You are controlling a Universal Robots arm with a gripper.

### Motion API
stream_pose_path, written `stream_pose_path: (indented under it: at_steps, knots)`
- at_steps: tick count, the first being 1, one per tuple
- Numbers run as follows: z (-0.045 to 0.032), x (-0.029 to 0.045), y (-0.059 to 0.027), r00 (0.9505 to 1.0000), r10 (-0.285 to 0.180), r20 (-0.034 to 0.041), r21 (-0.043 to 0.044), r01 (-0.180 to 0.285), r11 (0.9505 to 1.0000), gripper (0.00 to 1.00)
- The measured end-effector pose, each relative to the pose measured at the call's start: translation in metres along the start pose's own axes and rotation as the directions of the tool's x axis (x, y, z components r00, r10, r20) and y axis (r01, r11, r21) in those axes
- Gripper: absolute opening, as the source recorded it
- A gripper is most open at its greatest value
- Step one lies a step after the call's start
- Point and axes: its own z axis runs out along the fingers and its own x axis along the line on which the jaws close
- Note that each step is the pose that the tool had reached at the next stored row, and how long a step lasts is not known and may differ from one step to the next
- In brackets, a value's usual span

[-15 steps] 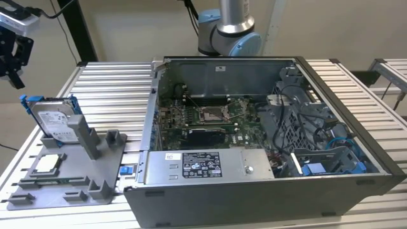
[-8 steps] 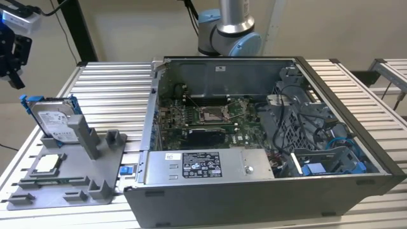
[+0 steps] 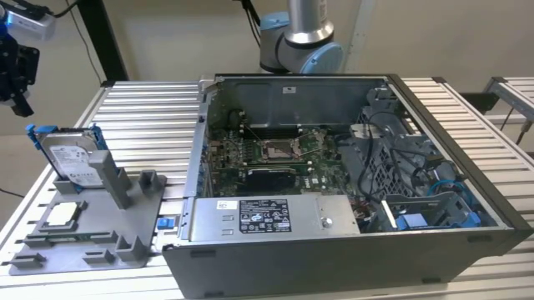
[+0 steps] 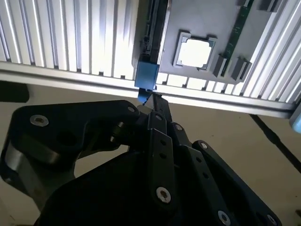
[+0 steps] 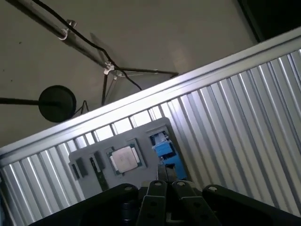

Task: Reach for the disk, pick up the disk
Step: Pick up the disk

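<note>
A ribbed metal tabletop [image 3: 150, 106] carries a grey fixture [image 3: 92, 250] at the exterior view's left, with a square chip [image 3: 62, 214] lying flat in it. Behind the chip the disk [image 3: 74, 159] stands upright in a slot, framed in blue. Higher up, well apart, hangs the hand [image 3: 21, 106], fingers pressed together. The reach looks to be the step in hand. Gripping calls for fingers spread over the disk's top edge.

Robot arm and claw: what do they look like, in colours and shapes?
The arm is a silvery tube with rounded joints capped in pale blue, and a black cable runs beside it. The claw is matte black, built of jointed bars held together by shiny round screws.
</note>
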Motion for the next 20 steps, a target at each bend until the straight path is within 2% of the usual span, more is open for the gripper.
stream_pose_path:
  at_steps: [5,8,10,14,19,20]
  knots:
    - [0.0001,0.0000,0.0000,0.9978,-0.066,0.0062,0.0249,0.066,0.9975,0.00]
    - [0.0000,0.0001,-0.0001,0.9942,-0.108,0.0089,0.0396,0.107,0.9935,0.00]
    - [0.0000,0.0000,-0.0001,0.9901,-0.140,0.0091,0.0447,0.140,0.9892,0.00]
    - [0.0001,0.0000,0.0000,0.9775,-0.211,0.0067,0.0462,0.210,0.9765,0.00]
    - [0.0001,0.0000,0.0000,0.9553,-0.295,0.0038,0.0474,0.295,0.9543,0.00]
    - [0.0001,0.0000,0.0000,0.9528,-0.303,0.0035,0.0474,0.303,0.9518,0.00]
